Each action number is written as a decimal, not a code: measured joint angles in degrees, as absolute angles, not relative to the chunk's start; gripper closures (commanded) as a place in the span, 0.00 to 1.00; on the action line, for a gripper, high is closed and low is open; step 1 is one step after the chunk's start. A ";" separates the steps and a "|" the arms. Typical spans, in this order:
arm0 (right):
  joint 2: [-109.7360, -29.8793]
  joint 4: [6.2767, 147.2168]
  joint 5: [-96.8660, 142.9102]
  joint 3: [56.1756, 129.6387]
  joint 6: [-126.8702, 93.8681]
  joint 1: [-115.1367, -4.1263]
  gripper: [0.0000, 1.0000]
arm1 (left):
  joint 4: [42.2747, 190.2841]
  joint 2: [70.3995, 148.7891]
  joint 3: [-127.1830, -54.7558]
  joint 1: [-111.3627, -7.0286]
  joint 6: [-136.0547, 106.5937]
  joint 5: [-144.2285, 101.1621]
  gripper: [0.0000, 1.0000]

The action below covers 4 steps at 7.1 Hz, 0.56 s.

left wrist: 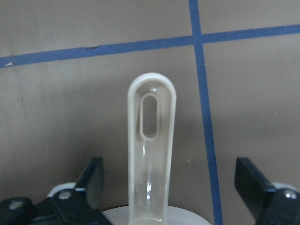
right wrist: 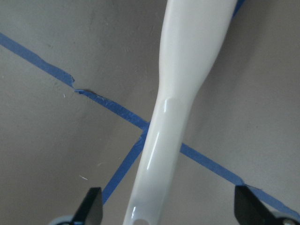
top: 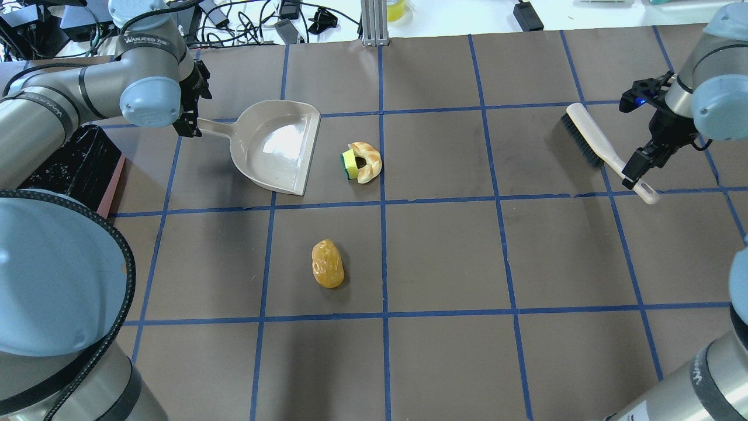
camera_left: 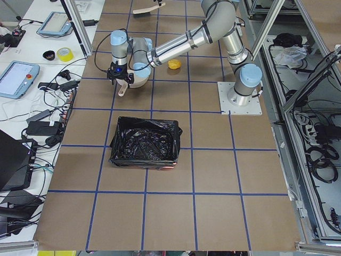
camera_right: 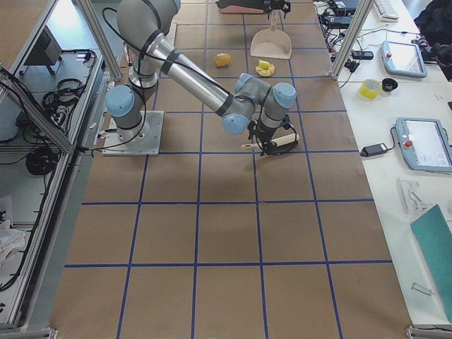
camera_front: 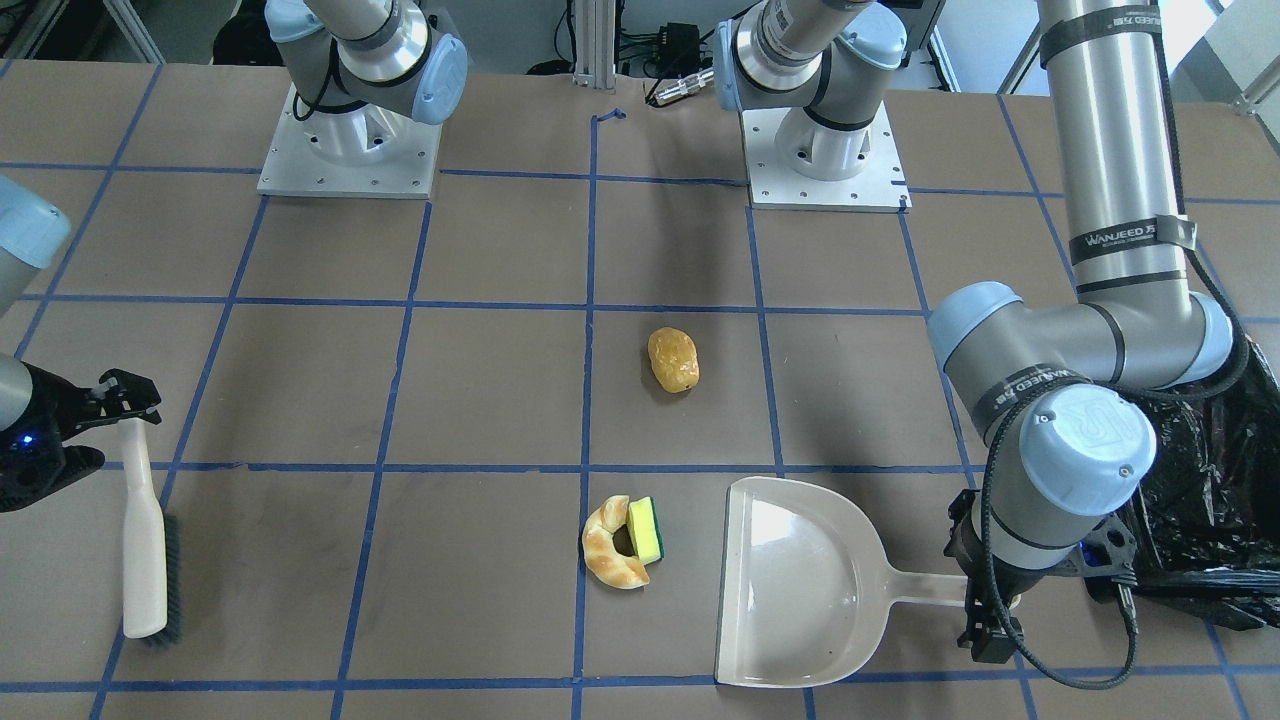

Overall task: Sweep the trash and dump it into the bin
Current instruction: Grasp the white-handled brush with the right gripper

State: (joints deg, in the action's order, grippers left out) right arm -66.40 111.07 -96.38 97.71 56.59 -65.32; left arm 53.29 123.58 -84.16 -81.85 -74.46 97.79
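Observation:
The golden-brown bread roll (camera_front: 673,360) (top: 328,264) lies alone mid-table. The pale croissant (camera_front: 610,545) (top: 368,161) curls around the yellow-green sponge (camera_front: 648,528) (top: 349,165), just off the open edge of the beige dustpan (camera_front: 800,580) (top: 277,146). My left gripper (top: 190,120) (left wrist: 168,168) is open, its fingers wide on both sides of the dustpan handle (left wrist: 151,140). My right gripper (top: 637,169) (right wrist: 166,197) is open astride the handle of the white brush (camera_front: 145,540) (top: 590,140). The bin (camera_left: 145,141) (top: 76,164), lined with black bag, stands behind my left arm.
Both arm bases (camera_front: 350,150) (camera_front: 825,155) are bolted at the robot side of the table. Blue tape lines grid the brown tabletop (top: 444,257). Cables and tools lie past the table's far edge (top: 292,17).

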 measured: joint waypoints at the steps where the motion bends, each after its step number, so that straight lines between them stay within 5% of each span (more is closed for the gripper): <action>1: -66.72 111.08 -96.88 98.65 56.77 -65.32 0.08 | 53.27 124.17 -84.31 -81.83 -74.92 98.20 0.08; 3: -67.92 111.03 -97.19 99.98 56.78 -65.43 0.23 | 53.26 125.04 -84.36 -81.83 -75.32 98.31 1.00; 4: -68.17 111.51 -97.28 100.83 56.60 -65.46 0.41 | 53.28 125.18 -84.35 -81.83 -75.47 98.15 1.00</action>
State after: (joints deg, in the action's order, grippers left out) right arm -68.17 111.51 -97.28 100.83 56.60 -65.46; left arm 53.28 125.18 -84.35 -81.83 -75.47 98.15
